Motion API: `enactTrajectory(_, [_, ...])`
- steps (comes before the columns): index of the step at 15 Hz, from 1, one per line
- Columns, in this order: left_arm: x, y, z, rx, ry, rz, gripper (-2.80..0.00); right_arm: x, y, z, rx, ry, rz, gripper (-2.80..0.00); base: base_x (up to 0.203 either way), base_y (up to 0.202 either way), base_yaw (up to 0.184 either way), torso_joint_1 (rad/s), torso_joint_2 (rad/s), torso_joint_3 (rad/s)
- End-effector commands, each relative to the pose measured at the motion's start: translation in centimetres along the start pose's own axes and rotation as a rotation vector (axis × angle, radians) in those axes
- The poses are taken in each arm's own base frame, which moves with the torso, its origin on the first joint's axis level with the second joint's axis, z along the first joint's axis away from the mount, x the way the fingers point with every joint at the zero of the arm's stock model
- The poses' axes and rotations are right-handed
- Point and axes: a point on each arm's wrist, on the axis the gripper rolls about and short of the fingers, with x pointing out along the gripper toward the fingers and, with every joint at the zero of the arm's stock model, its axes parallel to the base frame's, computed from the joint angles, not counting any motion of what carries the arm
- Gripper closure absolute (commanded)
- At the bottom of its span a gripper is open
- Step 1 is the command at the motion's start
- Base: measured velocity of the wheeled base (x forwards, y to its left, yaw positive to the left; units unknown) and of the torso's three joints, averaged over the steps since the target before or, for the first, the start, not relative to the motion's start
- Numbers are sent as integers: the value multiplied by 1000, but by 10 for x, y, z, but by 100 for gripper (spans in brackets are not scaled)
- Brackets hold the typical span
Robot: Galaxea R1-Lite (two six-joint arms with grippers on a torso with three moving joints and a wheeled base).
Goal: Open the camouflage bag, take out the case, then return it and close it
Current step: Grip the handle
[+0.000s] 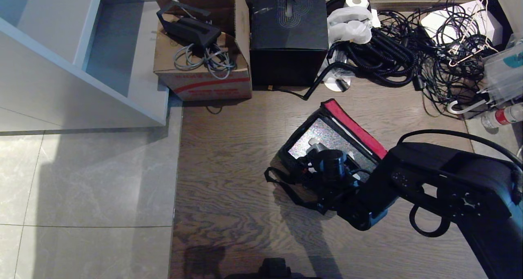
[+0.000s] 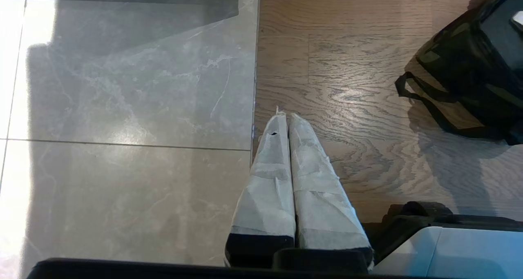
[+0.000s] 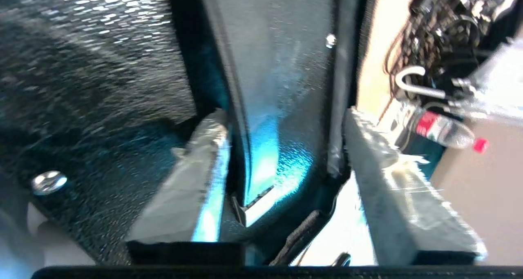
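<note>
Right claw (image 3: 286, 164) sits low over the open bag (image 1: 294, 148), jaws spread apart w/ nothing clamped. In the right wrist view the taped fingers (image 3: 204, 164) straddle a glossy black upright panel; one finger is beside the glittery surface, the other outside a dark edge strip. Which part of bag or case that panel is, cannot tell.

Case (image 1: 322, 138) lies inside the bag on the wood floor, speckled top face up, partly covered by the claw. Bag lid (image 1: 353, 126) is folded back, red lining showing, on the side toward the tangle of cables (image 1: 429, 54). A black strap (image 1: 282, 185) trails onto the floor.

Left claw (image 2: 288, 148): parked off to the side above the tile/wood seam, fingers pressed together, empty.

Handling notes (est.):
- Case: rigid shell, prob. moderate weight, smooth faces likely slippery. Grip at top handle, not flat sides; handle is not clearly visible here.
- Bag: soft fabric, walls will flex and drag if case snags. Lift straight up.
- Lid: floppy; take by free edge for closing.
</note>
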Motion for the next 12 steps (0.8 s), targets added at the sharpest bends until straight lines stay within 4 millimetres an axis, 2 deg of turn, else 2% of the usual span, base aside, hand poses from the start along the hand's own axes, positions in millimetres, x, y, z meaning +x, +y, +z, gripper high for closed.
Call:
enactTrajectory(1, [0,0,0,-1,0,1,0,0,-3,6,26,13,-46,-280,0,0,0,0,0,0])
enactTrajectory(5, [0,0,0,-1,0,1,0,15,-24,9,63,34,-93,-280,0,0,0,0,0,0])
enactTrajectory(8, [0,0,0,-1,0,1,0,45,-62,15,117,79,-167,-280,0,0,0,0,0,0])
enactTrajectory(9, [0,0,0,-1,0,1,0,47,-65,15,119,84,-170,-280,0,0,0,0,0,0])
enactTrajectory(11, [0,0,0,-1,0,1,0,65,-84,6,134,128,-207,-280,0,0,0,0,0,0])
enactTrajectory(12, [0,0,0,-1,0,1,0,68,-82,5,134,133,-208,-280,0,0,0,0,0,0])
